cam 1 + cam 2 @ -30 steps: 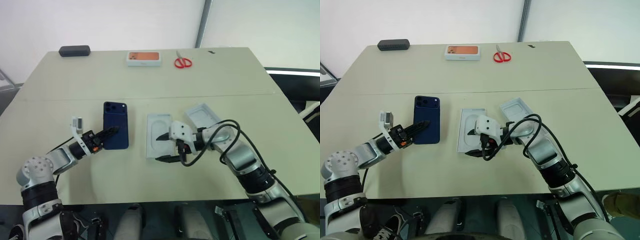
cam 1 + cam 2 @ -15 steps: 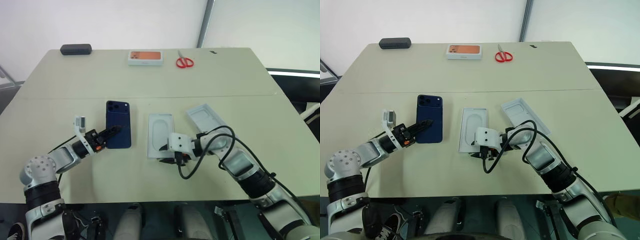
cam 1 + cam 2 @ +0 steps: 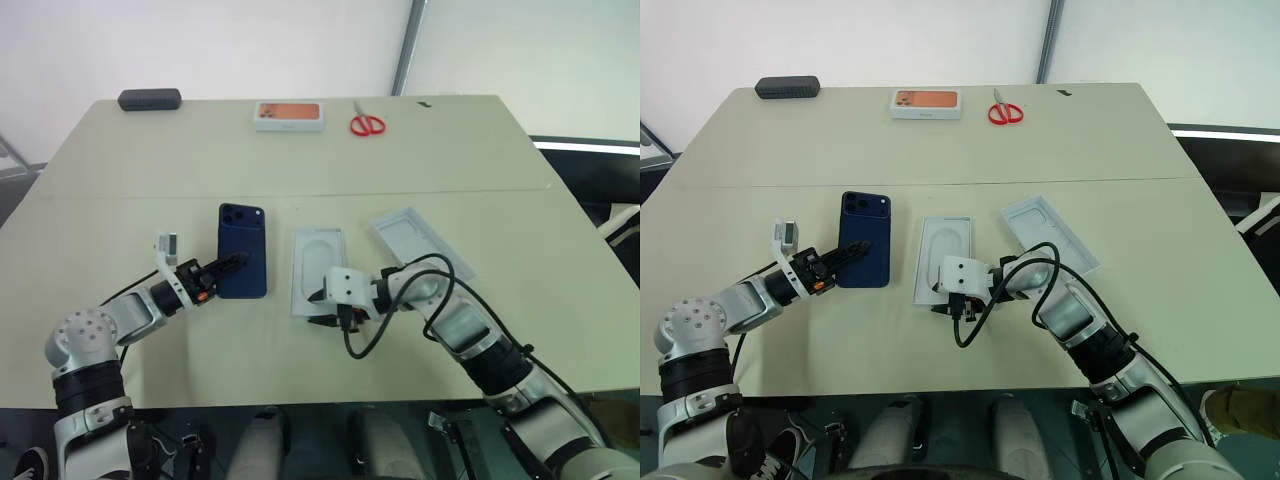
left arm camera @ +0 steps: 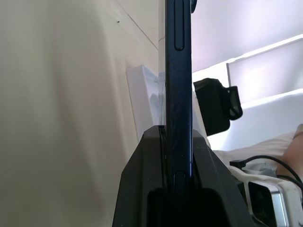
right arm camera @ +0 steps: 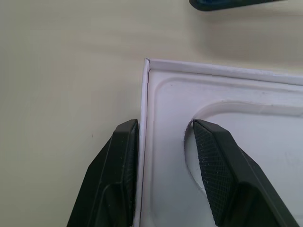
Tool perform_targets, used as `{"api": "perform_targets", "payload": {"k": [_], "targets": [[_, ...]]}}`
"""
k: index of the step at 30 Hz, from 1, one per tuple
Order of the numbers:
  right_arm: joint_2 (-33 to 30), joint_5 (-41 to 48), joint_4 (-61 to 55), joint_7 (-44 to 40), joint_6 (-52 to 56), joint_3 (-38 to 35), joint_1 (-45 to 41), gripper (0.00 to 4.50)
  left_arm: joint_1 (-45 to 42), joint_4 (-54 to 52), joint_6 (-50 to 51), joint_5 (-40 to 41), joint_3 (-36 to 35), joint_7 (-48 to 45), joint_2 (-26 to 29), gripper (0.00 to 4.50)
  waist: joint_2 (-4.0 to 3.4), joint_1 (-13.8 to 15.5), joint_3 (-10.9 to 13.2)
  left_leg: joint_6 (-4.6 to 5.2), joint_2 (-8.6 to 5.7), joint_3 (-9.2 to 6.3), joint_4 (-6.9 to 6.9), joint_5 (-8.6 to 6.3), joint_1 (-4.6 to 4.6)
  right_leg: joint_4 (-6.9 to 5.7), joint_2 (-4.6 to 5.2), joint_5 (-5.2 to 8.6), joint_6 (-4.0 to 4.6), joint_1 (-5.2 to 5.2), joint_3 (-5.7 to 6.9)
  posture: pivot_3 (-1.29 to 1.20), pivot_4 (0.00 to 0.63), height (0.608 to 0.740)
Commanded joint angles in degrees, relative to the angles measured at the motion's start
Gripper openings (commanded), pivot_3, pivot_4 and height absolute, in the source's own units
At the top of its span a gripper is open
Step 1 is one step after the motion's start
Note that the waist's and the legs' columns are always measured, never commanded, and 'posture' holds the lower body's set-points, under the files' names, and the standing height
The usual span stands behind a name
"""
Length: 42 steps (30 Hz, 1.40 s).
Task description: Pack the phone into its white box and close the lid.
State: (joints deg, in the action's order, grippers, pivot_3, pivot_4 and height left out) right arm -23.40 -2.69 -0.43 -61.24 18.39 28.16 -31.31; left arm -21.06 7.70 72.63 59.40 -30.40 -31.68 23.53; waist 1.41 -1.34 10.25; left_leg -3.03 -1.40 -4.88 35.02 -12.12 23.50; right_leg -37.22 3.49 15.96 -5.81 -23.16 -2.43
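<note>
— Where is the slim dark blue glossy phone (image 3: pixel 243 262)?

— Flat on the pale beige table (image 3: pixel 150 180), camera cluster up and at the far end, left of the white pieces; the left gripper (image 3: pixel 236 262) is clamped on its left edge; its black fingers (image 4: pixel 142 189) cover part of that side, and the screen side is underneath.

— And the right gripper (image 3: pixel 320 308)?

— Parted; it straddles the near end wall of the flat white insert with an oval recess (image 3: pixel 320 262), one finger against the outside, the other inside at the recess, clear of the wall; I cannot tell whether the white box sits beneath that insert.

— The lid?

— The deeper white rectangular shell (image 3: pixel 420 240) lies open side up, angled, just right of the insert; its outer face is hidden.

— Count them for me.

— One phone; two white pieces mid-table; along the far edge one small white box with an orange picture (image 3: pixel 287 117), one pair of red-handled scissors (image 3: pixel 366 124), one dark oblong case (image 3: pixel 149 100); a tiny dark speck beyond the scissors is too small to name.
</note>
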Motion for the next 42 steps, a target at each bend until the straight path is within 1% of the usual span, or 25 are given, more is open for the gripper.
{"api": "perform_targets", "payload": {"k": [1,6,10,12,13,15,18,19,22,24,27,29,32,34,35,38,42], "targets": [[2.9,-0.3,1.2,0.8,0.0,1.7,-1.5,1.94,-1.6,-2.4,-0.9,2.8,-1.0,0.2,0.0,0.00,0.00,0.0,0.0,-0.01,0.00,-0.01,0.00,0.00,0.00,0.00,-0.01,0.00,0.00,-0.01,0.00,0.00,0.150,0.740],[4.8,-2.3,4.5,2.0,-1.8,2.8,-2.9,1.94,-2.0,-3.1,0.1,4.4,-0.7,1.7,-0.8,0.00,0.01,0.3,0.0,-0.02,-0.06,0.00,0.02,0.01,0.00,0.00,0.00,0.00,0.00,0.01,0.00,0.00,0.150,0.740],[4.4,-2.7,4.7,2.9,-2.6,1.9,-3.3,1.94,-1.8,-4.0,0.2,5.5,-0.5,2.6,-1.2,0.00,0.01,0.3,0.0,-0.02,-0.06,-0.01,0.02,0.01,0.00,0.00,0.01,0.00,0.00,0.03,0.01,0.00,0.150,0.740],[4.3,0.6,2.6,1.4,0.3,-0.1,-3.0,1.94,-1.6,-4.3,0.2,5.9,-0.4,2.9,-1.4,0.00,0.01,0.2,0.0,-0.02,-0.06,-0.01,0.01,0.01,0.00,0.00,0.00,0.00,0.00,0.02,0.01,0.00,0.150,0.740],[4.6,2.1,1.8,1.3,1.6,-1.2,-3.0,2.17,-1.4,-4.4,0.1,5.9,-0.2,3.0,-1.4,0.00,0.01,0.3,0.0,-0.02,-0.06,-0.01,0.01,0.01,0.00,0.00,0.00,0.00,0.00,0.02,0.01,0.00,0.150,0.740],[4.9,2.9,0.8,1.9,2.5,-2.0,-3.2,2.79,-1.4,-4.3,0.2,6.2,0.0,3.3,-1.4,0.00,0.02,0.3,0.0,-0.02,-0.06,-0.01,0.02,0.01,0.00,0.00,0.00,0.00,0.00,0.02,0.01,0.00,0.150,0.740],[4.9,5.0,-2.1,1.4,5.7,-3.1,-3.3,4.32,-1.6,-4.0,-0.1,6.4,0.2,3.4,-1.4,0.00,0.02,0.3,0.0,-0.02,-0.06,-0.01,0.01,0.01,0.00,0.00,0.00,0.00,-0.01,0.02,0.01,0.00,0.150,0.740],[4.8,5.8,-3.0,1.0,7.3,-3.4,-3.4,4.42,-1.8,-3.8,-0.1,6.5,0.1,3.5,-1.4,0.00,0.02,0.2,0.0,-0.02,-0.06,-0.01,0.01,0.01,0.00,0.00,0.00,0.00,0.00,0.01,0.01,0.00,0.150,0.740],[3.5,7.2,-5.6,0.5,9.1,-4.4,-3.3,4.42,-2.0,-3.7,0.1,6.9,0.4,3.8,-1.6,0.00,0.02,0.3,0.0,-0.02,-0.05,-0.02,0.01,0.01,0.01,0.00,0.01,0.00,0.00,0.01,0.01,0.00,0.150,0.740],[1.3,8.0,-6.6,0.3,9.4,-6.2,-3.0,4.42,-2.2,-4.3,0.6,8.0,0.5,5.0,-2.5,0.00,0.01,0.4,0.0,-0.02,-0.06,-0.01,0.01,0.01,0.01,0.00,0.01,0.00,0.00,0.01,0.01,0.00,0.150,0.740],[-2.0,9.4,-6.0,0.1,8.8,-9.5,-2.2,4.42,-2.2,-5.0,2.9,12.7,-0.8,8.7,-5.1,0.00,0.04,0.7,0.0,-0.01,-0.13,-0.03,0.05,0.01,0.01,0.04,0.06,0.00,-0.01,0.08,0.04,0.00,0.150,0.740],[-3.8,10.9,-5.2,0.0,8.3,-12.2,-1.3,4.42,-0.6,-7.6,3.0,11.6,1.5,9.2,-5.2,0.00,0.09,0.6,0.1,0.00,-0.16,-0.02,0.08,0.00,0.03,0.06,0.09,0.00,-0.01,0.09,0.03,0.00,0.150,0.740],[-5.6,13.8,-4.0,-0.2,3.2,-17.8,1.0,4.42,0.3,-8.2,3.8,13.0,2.4,12.2,-7.0,0.00,0.09,0.5,0.1,0.01,-0.14,-0.01,0.03,0.00,0.03,0.06,0.08,0.00,-0.01,0.07,0.01,0.00,0.150,0.740],[-6.1,14.9,-3.7,-0.2,-0.2,-19.9,2.2,4.42,1.0,-9.2,3.6,13.2,3.5,13.5,-8.2,0.00,0.09,0.3,0.1,0.01,-0.09,-0.01,0.04,0.00,0.03,0.04,0.06,0.00,-0.01,0.06,0.02,0.00,0.150,0.740],[-6.7,14.8,-3.4,-0.1,-2.5,-20.8,3.3,4.42,1.3,-9.9,3.0,13.0,4.4,14.6,-9.7,0.00,0.08,0.3,0.1,0.01,-0.07,0.00,0.04,0.00,0.03,0.02,0.06,0.00,-0.01,0.05,0.01,0.00,0.150,0.740],[-8.1,14.5,-3.3,-0.5,-4.9,-21.3,5.3,4.42,1.7,-10.8,1.6,12.5,5.8,17.3,-12.4,0.00,0.08,0.5,0.1,0.01,-0.08,0.01,0.07,0.00,0.02,0.01,-0.01,0.00,-0.01,0.08,0.02,0.00,0.150,0.740],[-8.7,13.5,-3.0,0.2,-5.8,-20.8,5.7,4.42,2.6,-11.2,0.0,11.7,7.2,18.9,-13.5,0.00,0.08,0.4,0.1,0.01,-0.09,0.02,0.09,0.00,0.02,-0.01,-0.02,0.00,-0.01,0.07,-0.01,0.00,0.150,0.740]]}}
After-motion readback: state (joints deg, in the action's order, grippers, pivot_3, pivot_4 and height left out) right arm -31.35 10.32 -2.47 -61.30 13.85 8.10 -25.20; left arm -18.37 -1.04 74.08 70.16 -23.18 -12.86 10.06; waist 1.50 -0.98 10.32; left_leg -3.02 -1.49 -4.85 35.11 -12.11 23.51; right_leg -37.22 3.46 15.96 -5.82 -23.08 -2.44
